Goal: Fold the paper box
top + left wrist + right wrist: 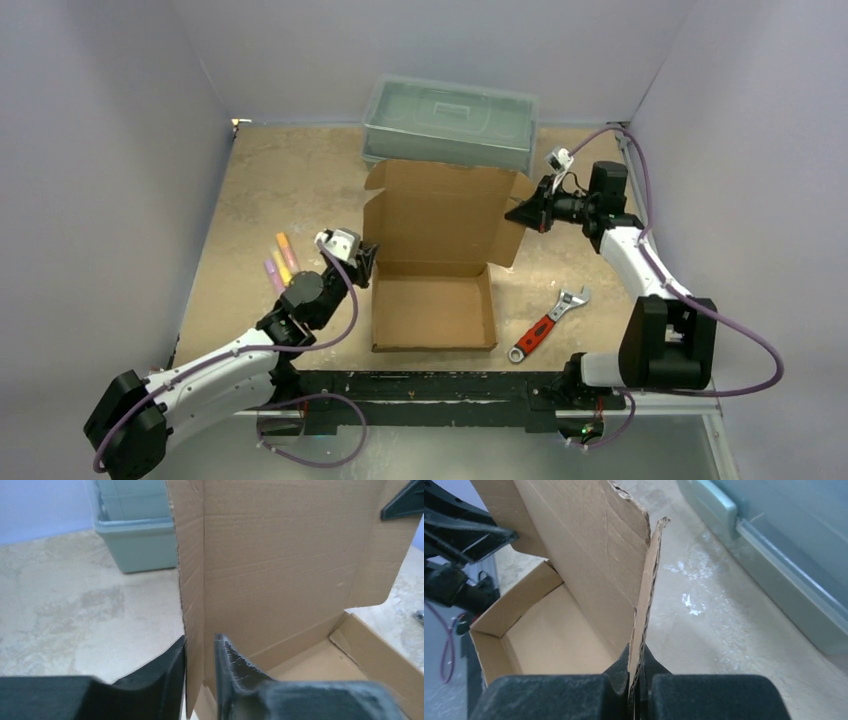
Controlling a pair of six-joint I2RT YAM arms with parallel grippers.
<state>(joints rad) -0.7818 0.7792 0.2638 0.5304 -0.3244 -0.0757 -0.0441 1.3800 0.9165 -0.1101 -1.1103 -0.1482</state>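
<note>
The paper box (432, 310) is brown cardboard, its shallow tray flat on the table and its lid panel (440, 210) standing upright behind it. My left gripper (365, 262) straddles the lid's left side flap (194, 605). The left finger lies against the flap, the right finger (230, 665) stands a little off it, and the jaws are slightly open. My right gripper (515, 213) is shut on the edge of the lid's right side flap (646, 595), seen from the right wrist as my right gripper (640, 667) pinching the card.
A grey-green plastic toolbox (450, 120) stands right behind the upright lid. A red-handled wrench (548, 323) lies to the right of the tray. Several coloured pens (280, 260) lie to the left, beside my left arm. Walls close in the table on three sides.
</note>
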